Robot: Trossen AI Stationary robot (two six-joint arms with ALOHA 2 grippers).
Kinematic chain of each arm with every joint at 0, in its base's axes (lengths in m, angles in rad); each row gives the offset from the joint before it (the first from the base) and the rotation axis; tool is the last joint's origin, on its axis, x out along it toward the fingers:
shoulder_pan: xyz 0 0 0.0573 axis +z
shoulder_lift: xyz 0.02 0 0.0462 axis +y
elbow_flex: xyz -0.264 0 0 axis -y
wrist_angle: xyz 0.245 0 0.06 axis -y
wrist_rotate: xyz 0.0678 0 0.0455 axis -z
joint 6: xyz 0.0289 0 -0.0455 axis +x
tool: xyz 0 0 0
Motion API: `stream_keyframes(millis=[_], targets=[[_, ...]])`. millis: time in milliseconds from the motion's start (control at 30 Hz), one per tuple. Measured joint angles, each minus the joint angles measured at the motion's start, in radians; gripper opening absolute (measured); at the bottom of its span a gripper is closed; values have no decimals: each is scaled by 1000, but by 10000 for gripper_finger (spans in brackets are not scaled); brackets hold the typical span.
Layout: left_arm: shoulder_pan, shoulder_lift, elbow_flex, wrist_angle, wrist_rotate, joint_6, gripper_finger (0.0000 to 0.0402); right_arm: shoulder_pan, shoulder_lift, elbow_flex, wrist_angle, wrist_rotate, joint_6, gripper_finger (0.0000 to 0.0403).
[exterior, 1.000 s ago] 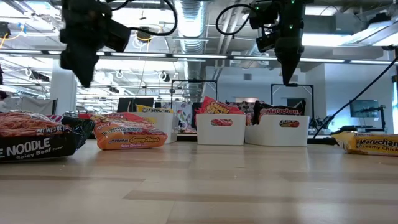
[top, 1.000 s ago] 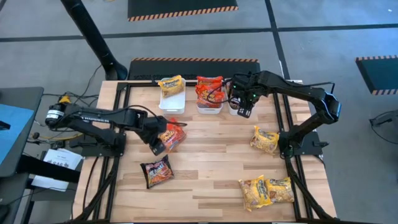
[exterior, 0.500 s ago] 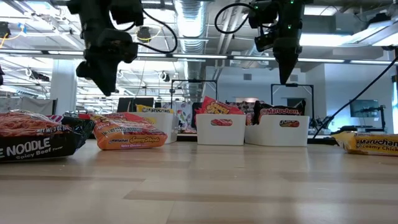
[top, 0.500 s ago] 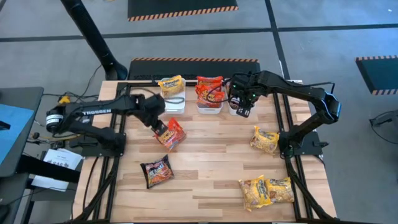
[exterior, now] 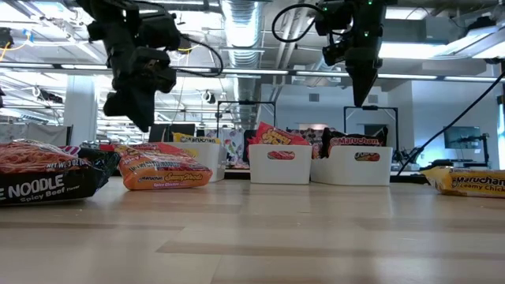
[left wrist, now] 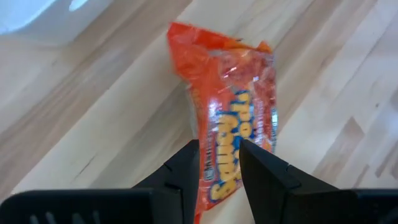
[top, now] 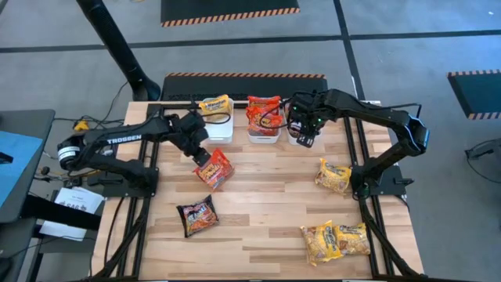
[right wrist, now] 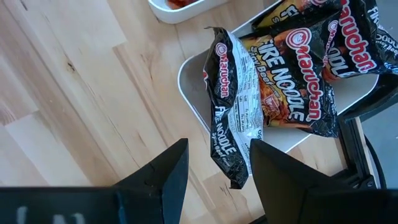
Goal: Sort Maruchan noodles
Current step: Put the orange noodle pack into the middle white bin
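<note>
The wooden worktop (top: 258, 211) carries three white bins along its far edge and loose noodle packets in front of them.

Left pincer (top: 200, 153): raised above the worktop, just beyond the orange-red packet (top: 215, 168), which lies flat directly below and ahead of its tips. In the left wrist view that packet (left wrist: 233, 134) shows through the gap between the fingers (left wrist: 264, 171); the fingers stand slightly parted, gripping nothing and clear of the packet. The yellow packet (top: 216, 106) in the left bin (top: 217, 130) lies just past this pincer; the black packet (top: 197, 215) lies on the worktop well short of it.

Right pincer (top: 306, 141): raised over the right bin (right wrist: 198, 93). Its fingers (right wrist: 280, 171) are parted and hold nothing. Black Fire Noodle packets (right wrist: 298, 68) lie in that bin directly below; one black packet (right wrist: 239, 106) hangs over the bin's rim beneath the gap. The middle bin (top: 264, 135), holding a red packet (top: 263, 112), stands just beside this pincer.

A yellow packet (top: 333, 175) lies on the worktop near the right arm's base. Two more yellow packets (top: 335, 240) lie together well away from both pincers, at the near right corner.
</note>
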Motion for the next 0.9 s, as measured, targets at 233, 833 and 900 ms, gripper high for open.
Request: stream_keyframes(millis=[233,833,900], targets=[[13,0,-41,23,15,6,99,0,0,0,20,0,0,196],[13,0,-185,236,103,-24,99,0,0,0,19,0,1,195],[12,0,-200,266,129,-27,99,0,0,0,19,0,1,195]])
